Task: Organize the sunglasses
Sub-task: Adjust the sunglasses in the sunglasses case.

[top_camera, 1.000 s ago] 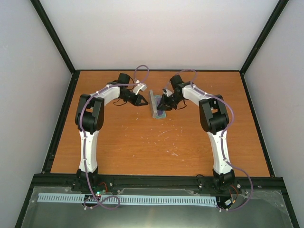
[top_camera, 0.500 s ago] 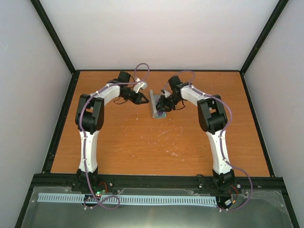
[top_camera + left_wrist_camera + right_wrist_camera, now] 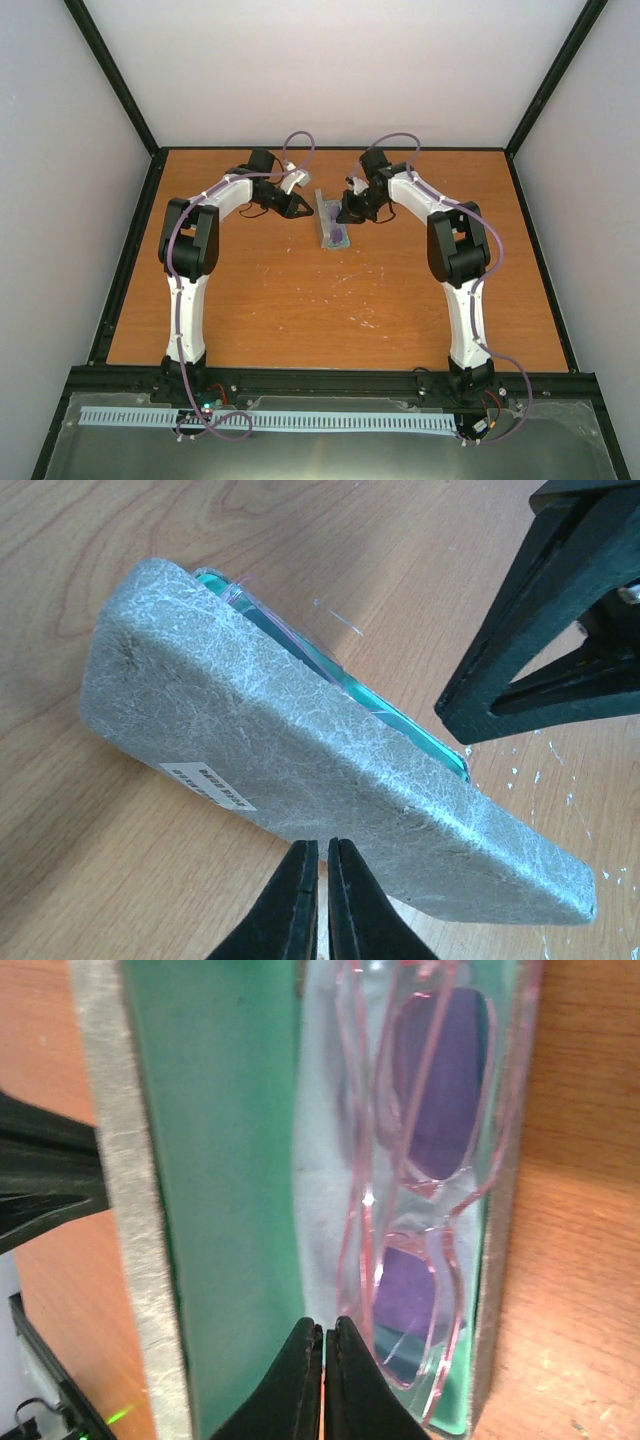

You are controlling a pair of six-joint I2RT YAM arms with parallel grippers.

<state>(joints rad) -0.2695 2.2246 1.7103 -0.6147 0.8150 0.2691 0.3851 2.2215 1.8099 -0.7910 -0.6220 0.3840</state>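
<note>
While sunglasses (image 3: 418, 1190) lie in the open case (image 3: 225, 1160), both closed end effectors (image 3: 322, 845) (image 3: 324, 1322) flank it.

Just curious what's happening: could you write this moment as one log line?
sunglasses: inside open grey case | left gripper: shut, outside case | right gripper: shut, over case interior

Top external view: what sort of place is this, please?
Probably a robot test cell. Plain white walls and a black frame enclose one wooden table, a left arm and a right arm are bolted at its near edge, and a grey case holding the sunglasses lies on it.
</note>
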